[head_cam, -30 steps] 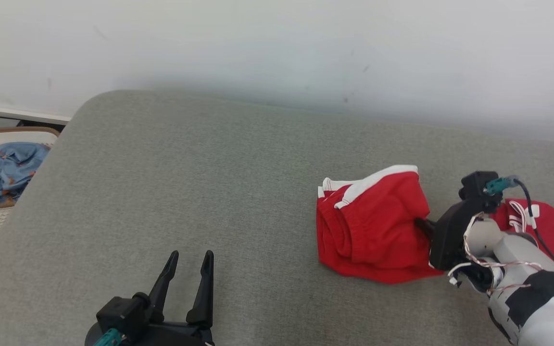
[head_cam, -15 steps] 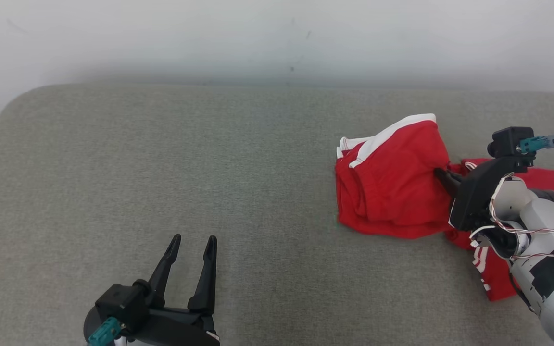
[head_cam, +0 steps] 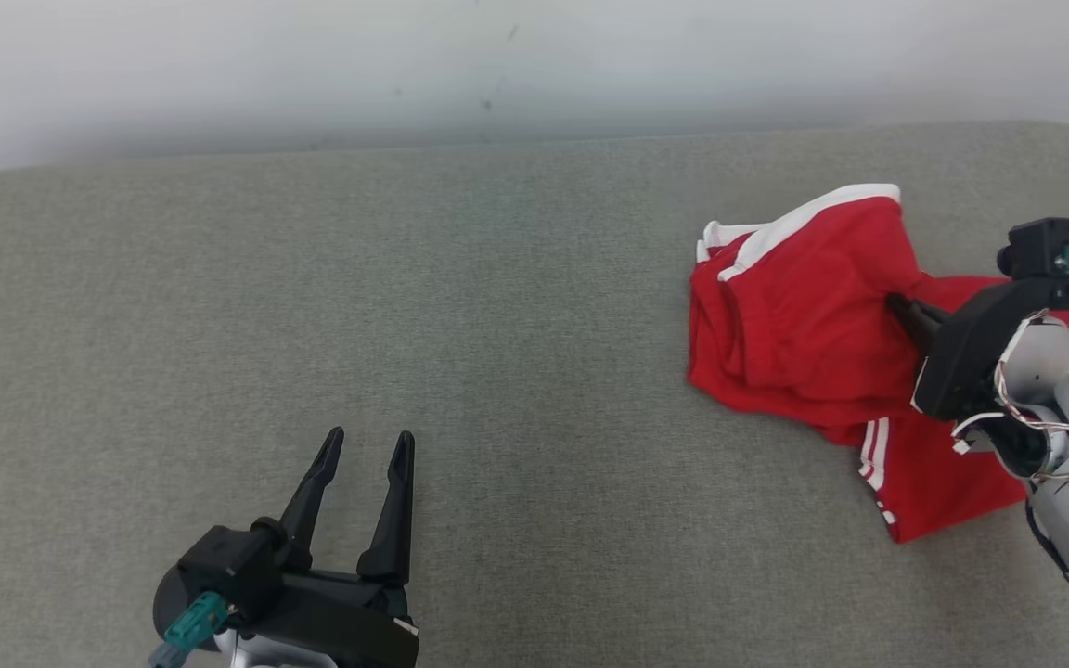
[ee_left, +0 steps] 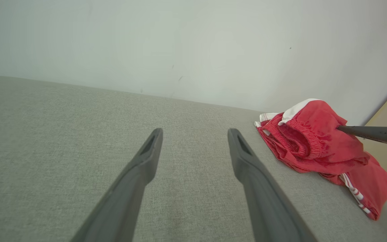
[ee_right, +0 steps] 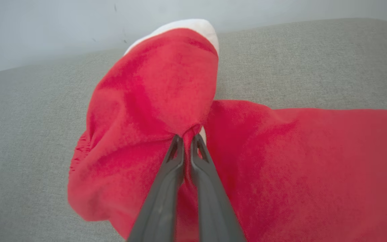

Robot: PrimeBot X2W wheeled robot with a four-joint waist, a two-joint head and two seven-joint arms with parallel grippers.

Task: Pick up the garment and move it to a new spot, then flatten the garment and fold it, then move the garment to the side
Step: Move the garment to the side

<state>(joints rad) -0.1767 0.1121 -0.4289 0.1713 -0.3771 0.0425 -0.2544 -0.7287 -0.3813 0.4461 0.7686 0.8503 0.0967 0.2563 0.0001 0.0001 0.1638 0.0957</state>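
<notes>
- the right pincer [ee_right: 186,137] is closed almost tight on a small pinch of the red shorts [head_cam: 794,315], with cloth bunched right at its tips.
- the shorts lie crumpled around those tips. a raised hump with a white-trimmed edge sits beyond them, and a second, flatter striped red garment lies under the wrist, all resting on the cushion.
- risk, as i judge it: so small a pinch may slip out if the arm drags and the cloth catches on the coarse weave.
- another risk: only one layer may be held, so a lift would leave the rest hanging twisted and harder to flatten.
- the left pincer [head_cam: 369,434] hovers wide open and empty, well apart from the right one and too far to steady a loose hem.
- the grey woven cushion [head_cam: 405,278] spreads broadly away from the grip toward the left pincer. its rounded corner lies near the right arm, where cloth could slide off.
- a pale, lightly scuffed wall [head_cam: 497,56] rises just behind the cushion.
</notes>
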